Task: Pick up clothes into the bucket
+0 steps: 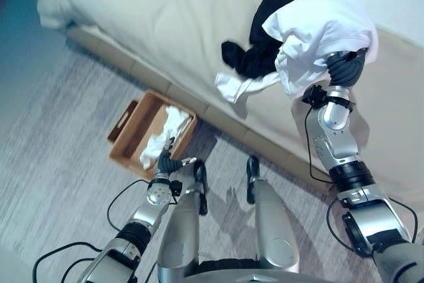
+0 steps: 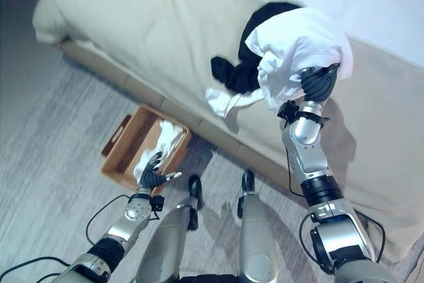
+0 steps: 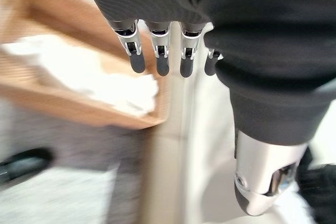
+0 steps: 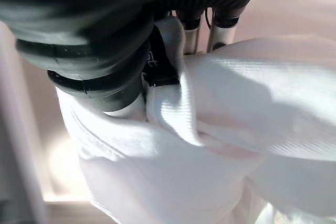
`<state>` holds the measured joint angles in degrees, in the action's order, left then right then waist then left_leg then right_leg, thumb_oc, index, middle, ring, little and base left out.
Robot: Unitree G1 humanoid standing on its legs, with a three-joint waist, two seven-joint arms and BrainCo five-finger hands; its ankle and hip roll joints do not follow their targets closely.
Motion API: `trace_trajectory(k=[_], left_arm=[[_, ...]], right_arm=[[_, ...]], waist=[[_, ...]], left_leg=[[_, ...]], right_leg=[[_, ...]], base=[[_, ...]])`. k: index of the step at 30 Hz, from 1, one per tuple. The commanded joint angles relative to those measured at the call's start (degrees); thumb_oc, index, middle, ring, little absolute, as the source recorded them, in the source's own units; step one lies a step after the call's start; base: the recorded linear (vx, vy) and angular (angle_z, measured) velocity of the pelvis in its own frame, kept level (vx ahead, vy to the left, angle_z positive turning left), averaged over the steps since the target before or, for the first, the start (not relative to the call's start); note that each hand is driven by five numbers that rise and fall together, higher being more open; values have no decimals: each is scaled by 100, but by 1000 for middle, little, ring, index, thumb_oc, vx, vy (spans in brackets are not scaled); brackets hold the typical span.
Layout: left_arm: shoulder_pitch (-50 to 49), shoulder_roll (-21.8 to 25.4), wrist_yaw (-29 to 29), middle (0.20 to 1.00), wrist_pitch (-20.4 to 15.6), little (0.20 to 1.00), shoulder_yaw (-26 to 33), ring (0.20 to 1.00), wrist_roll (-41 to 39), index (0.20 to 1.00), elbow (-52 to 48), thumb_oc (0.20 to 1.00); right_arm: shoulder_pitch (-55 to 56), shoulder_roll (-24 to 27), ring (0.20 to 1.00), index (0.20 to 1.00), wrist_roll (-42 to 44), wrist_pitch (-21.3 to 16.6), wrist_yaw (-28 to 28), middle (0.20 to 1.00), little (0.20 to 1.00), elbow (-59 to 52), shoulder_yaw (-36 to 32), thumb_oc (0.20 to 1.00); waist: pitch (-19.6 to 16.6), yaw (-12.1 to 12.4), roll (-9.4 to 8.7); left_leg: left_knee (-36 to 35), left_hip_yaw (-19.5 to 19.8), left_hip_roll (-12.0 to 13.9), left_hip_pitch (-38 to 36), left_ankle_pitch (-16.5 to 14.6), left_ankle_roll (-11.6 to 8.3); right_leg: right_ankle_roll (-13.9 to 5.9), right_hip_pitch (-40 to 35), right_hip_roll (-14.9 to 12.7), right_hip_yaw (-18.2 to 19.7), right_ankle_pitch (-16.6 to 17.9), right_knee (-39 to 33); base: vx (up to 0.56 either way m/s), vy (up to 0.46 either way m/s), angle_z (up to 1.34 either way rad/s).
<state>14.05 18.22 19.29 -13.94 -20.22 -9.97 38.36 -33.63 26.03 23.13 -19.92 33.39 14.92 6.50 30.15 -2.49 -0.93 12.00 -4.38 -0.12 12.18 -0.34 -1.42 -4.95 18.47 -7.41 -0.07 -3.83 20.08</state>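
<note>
White garment (image 1: pixel 318 31) clutched in right hand (image 1: pixel 347 67), above bed edge (image 1: pixel 218 114).

A white garment (image 1: pixel 321 34) is bunched up and lifted off the bed (image 1: pixel 165 24), gripped by the right hand (image 1: pixel 346 67), whose fingers are curled into the cloth; folds of it drape over the hand and wrist, and a loose end trails down to the bed's edge. Just behind it on the bed lies a black garment (image 1: pixel 255 48), crumpled in a heap and touching the white one. On the floor beside the bed stands the bucket (image 1: pixel 132 138), a shallow brown rectangular tray with a slot handle in its end wall; 1 white cloth (image 1: pixel 162 136) lies crumpled inside it along the right-hand side.
</note>
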Motion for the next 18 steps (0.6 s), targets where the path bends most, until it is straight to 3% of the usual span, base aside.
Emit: trace_trajectory(k=[1,2,3,4,9,11,16,18], left_arm=[[-130,185,-129,1000,-271,1000,134,1000,-139,1000,-416,1000],[-79,239,-208,1000,-277,1000,232,1000,-231,1000,-617,1000],[-95,244,-211,1000,-272,1000,231,1000,-234,1000,-628,1000],[-31,306,-325,1000,-256,1000,292,1000,-285,1000,-891,1000],[104,472,-665,1000,-200,1000,312,1000,-366,1000,-1518,1000],[279,662,-965,1000,-166,1000,304,1000,-395,1000,-1945,1000],[587,986,-1242,1000,-83,1000,187,1000,-320,1000,-2483,1000],[938,1288,-1467,1000,-21,1000,39,1000,-227,1000,-2739,1000]], right_arm=[[-199,259,200,200,-245,-278,-272,200,200,-626,-264,200],[56,235,200,200,-95,-230,-546,200,200,-714,-261,200],[72,233,200,200,-87,-229,-557,200,200,-719,-265,200],[386,210,200,200,16,-118,-877,200,200,-818,-214,200],[1005,449,200,200,-133,221,-1481,200,200,-1023,-237,200],[1298,780,200,200,-604,505,-1803,200,200,-1070,-309,200],[1481,1185,200,200,-901,759,-2197,200,200,-1128,-308,200],[1412,1673,200,200,-1410,921,-2515,200,200,-1232,-185,200]], waist=[[-634,7,-185],[-962,-8,-195],[-965,-8,-197],[-1284,-33,-191],[-1801,-102,-171],[-2151,-126,-167],[-2482,-121,-174],[-2653,-115,-160]], left_leg=[[405,45,-128,178,-405,-62],[194,32,-121,-49,-386,-71],[167,35,-122,-73,-377,-72],[-70,37,-111,-319,-339,-85],[-625,65,-94,-858,-227,-113],[-875,40,-59,-1163,-207,-123],[-968,33,-58,-1425,-262,-123],[-967,52,-67,-1553,-311,-113]], right_leg=[[-328,-179,-120,56,520,-629],[-355,-419,-109,35,535,-845],[-355,-442,-109,31,542,-868],[-374,-677,-99,-28,548,-1028],[-388,-1155,-70,-216,524,-1314],[-408,-1455,-90,-329,510,-1511],[-433,-1762,-100,-399,489,-1652],[-436,-1898,-102,-409,448,-1658]], base=[[122,-3,-21],[80,-9,-10],[183,-16,-8],[101,-8,-2],[120,-14,4],[139,-22,11],[89,-9,3],[71,4,3]])
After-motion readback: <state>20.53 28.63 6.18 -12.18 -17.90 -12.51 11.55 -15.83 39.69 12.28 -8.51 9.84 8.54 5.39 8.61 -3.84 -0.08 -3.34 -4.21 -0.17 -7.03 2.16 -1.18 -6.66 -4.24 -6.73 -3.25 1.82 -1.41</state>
